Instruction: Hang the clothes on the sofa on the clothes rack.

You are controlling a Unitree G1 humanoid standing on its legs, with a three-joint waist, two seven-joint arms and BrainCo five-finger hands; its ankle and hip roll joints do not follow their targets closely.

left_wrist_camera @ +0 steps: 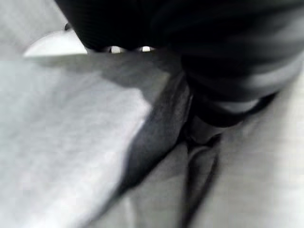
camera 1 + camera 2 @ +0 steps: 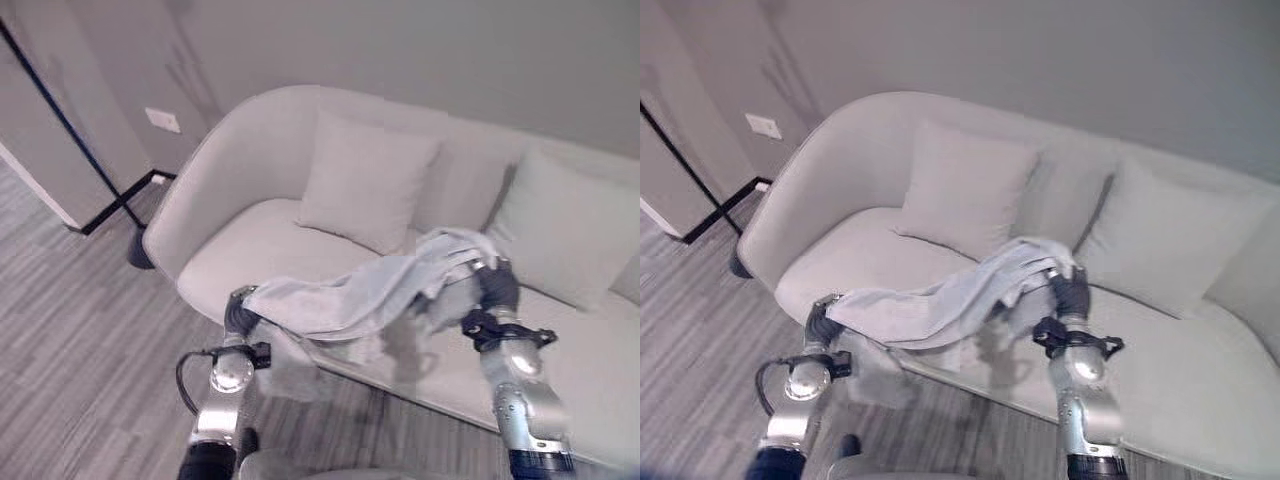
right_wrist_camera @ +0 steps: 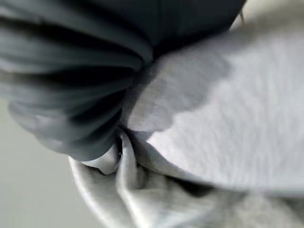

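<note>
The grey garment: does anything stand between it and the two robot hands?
Nothing visible does. The grey garment is stretched between the left robot hand and the right robot hand, lifted above the sofa. Both hands' fingers are closed on the cloth.

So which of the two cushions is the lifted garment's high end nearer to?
The one toward the robot's right. The garment peaks by the right hand just in front of it, while the other cushion sits further left behind the sagging middle.
</note>
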